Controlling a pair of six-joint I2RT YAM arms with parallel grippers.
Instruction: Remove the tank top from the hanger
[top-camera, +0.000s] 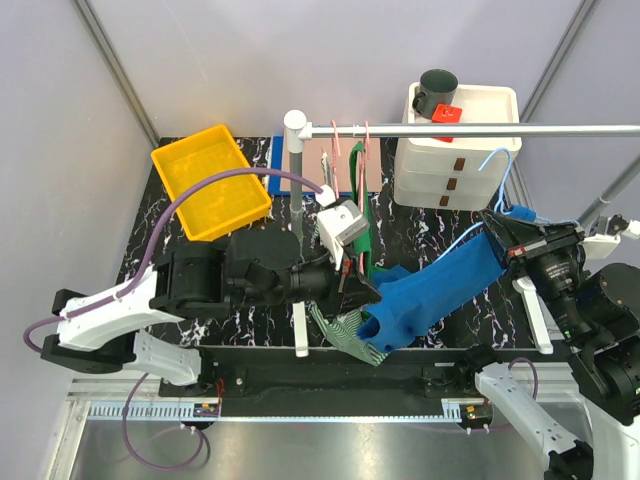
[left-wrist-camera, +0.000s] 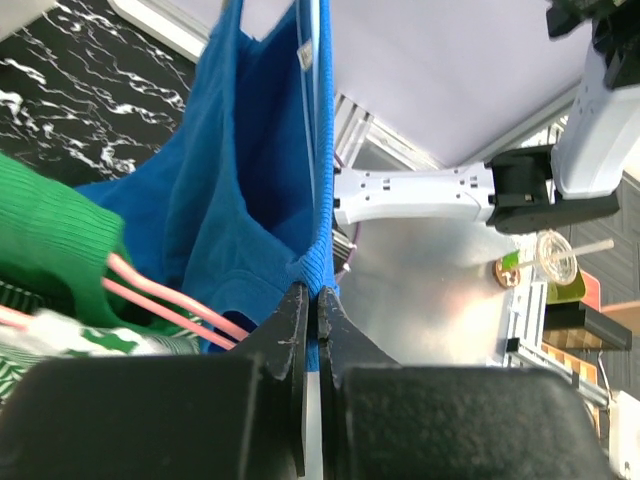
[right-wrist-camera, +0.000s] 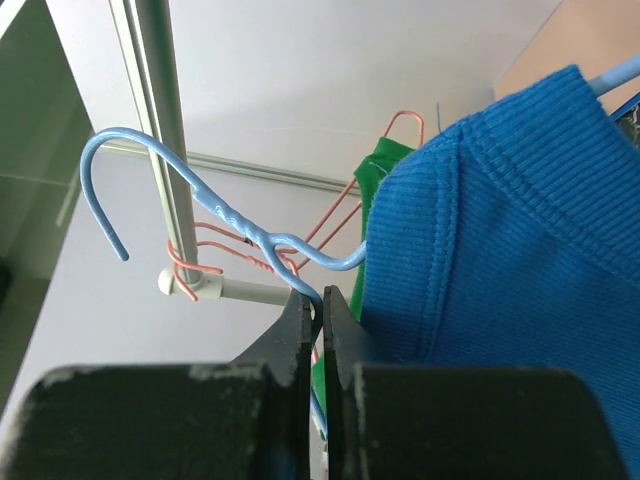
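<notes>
A blue ribbed tank top (top-camera: 440, 290) stretches between my two grippers above the table. My left gripper (top-camera: 355, 283) is shut on its lower edge; the left wrist view shows the jaws pinching a blue hem (left-wrist-camera: 318, 270). My right gripper (top-camera: 500, 240) is shut on the light blue wire hanger (top-camera: 495, 165), off the rail. In the right wrist view the jaws clamp the hanger's wire (right-wrist-camera: 230, 220) just below its twisted neck, with the tank top (right-wrist-camera: 500, 230) bunched at the right over one hanger arm.
A grey rail (top-camera: 470, 129) on a white post (top-camera: 294, 125) carries pink hangers (top-camera: 350, 140) with a green garment (top-camera: 362, 225). A yellow bin (top-camera: 210, 180) sits back left. White drawers (top-camera: 460, 150) with a black cup (top-camera: 436, 90) stand back right. A striped cloth (top-camera: 350, 335) hangs low.
</notes>
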